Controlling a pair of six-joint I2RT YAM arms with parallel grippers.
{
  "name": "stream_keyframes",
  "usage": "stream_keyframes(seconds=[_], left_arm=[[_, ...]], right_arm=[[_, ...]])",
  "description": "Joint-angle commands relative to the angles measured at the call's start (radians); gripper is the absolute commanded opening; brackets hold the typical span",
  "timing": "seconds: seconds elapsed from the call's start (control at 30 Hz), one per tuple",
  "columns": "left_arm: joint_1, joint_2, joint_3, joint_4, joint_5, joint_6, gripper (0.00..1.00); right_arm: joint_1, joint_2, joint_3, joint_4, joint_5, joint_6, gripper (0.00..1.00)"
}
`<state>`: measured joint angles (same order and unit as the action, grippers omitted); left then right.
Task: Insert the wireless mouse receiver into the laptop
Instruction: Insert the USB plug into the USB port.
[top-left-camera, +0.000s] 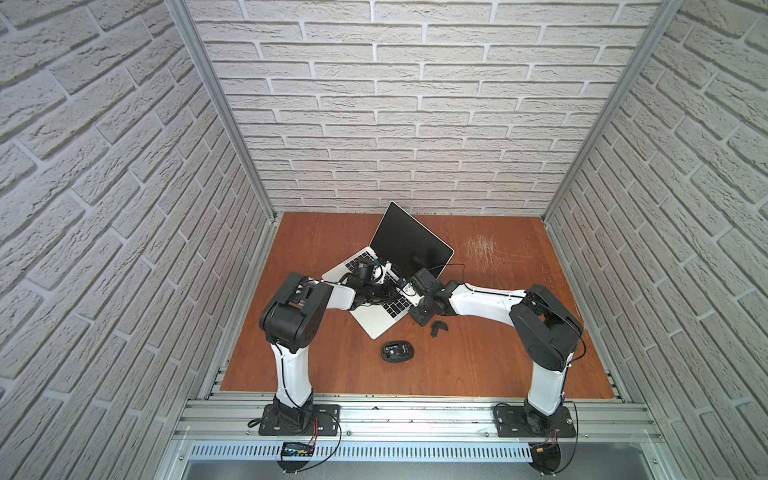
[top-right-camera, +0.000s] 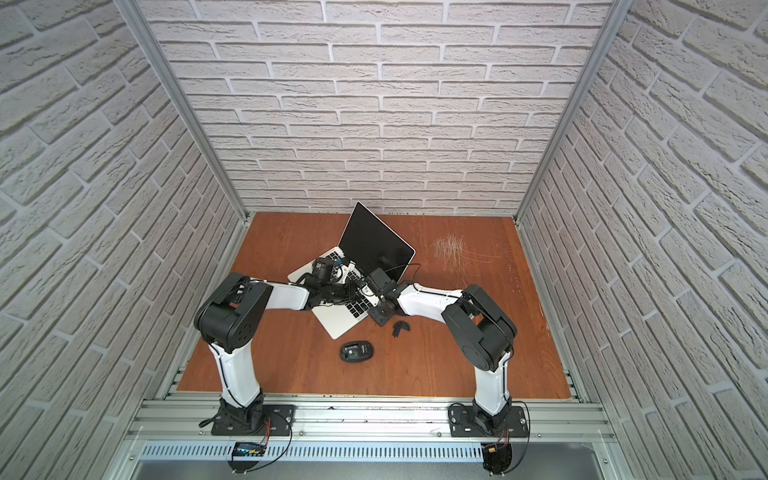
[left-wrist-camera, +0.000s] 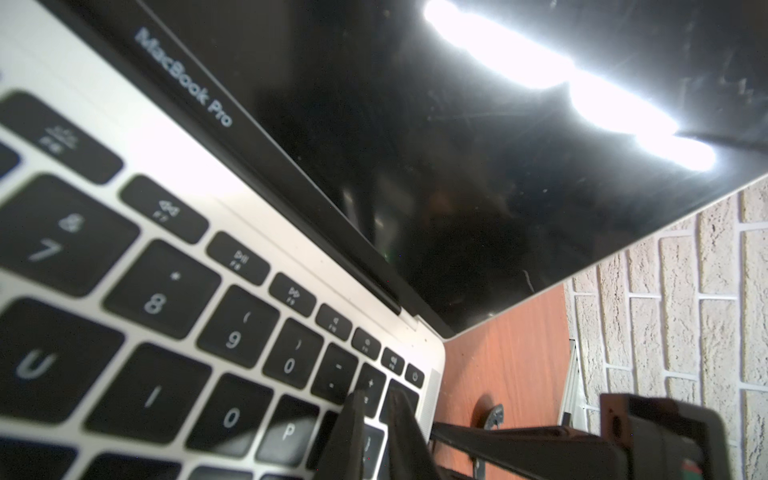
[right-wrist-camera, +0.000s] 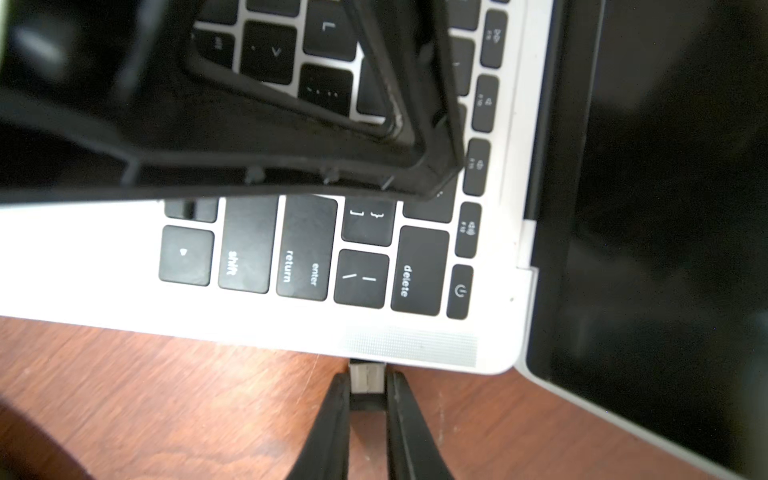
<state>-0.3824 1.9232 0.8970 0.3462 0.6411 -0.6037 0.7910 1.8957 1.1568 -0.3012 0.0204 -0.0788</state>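
The silver laptop lies open and turned at an angle on the wooden table, its screen dark. In the right wrist view my right gripper is shut on the wireless mouse receiver. The receiver's pale metal plug touches the laptop's side edge, just below the delete key. My left gripper hangs low over the keyboard's far right keys, its fingers almost together with nothing between them. Its black frame crosses the keys in the right wrist view.
The black oval mouse lies underside up, in front of the laptop. A curved black cover piece rests beside the laptop's right edge, close to my right wrist. Brick-patterned walls close in three sides.
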Motion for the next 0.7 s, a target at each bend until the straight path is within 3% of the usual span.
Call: stream_keyframes(seconds=[0.0, 0.23, 0.67], left_arm=[[0.007, 0.03, -0.026, -0.007, -0.018, 0.002, 0.16], [0.007, 0.041, -0.033, -0.004, -0.018, 0.001, 0.16], [0.012, 0.048, -0.045, 0.004, -0.015, -0.004, 0.14]], right_arm=[[0.009, 0.056, 0.005, 0.005, 0.031, 0.017, 0.18], [0.027, 0.065, -0.013, 0.062, 0.056, 0.066, 0.17], [0.054, 0.11, 0.026, -0.005, 0.063, 0.023, 0.13]])
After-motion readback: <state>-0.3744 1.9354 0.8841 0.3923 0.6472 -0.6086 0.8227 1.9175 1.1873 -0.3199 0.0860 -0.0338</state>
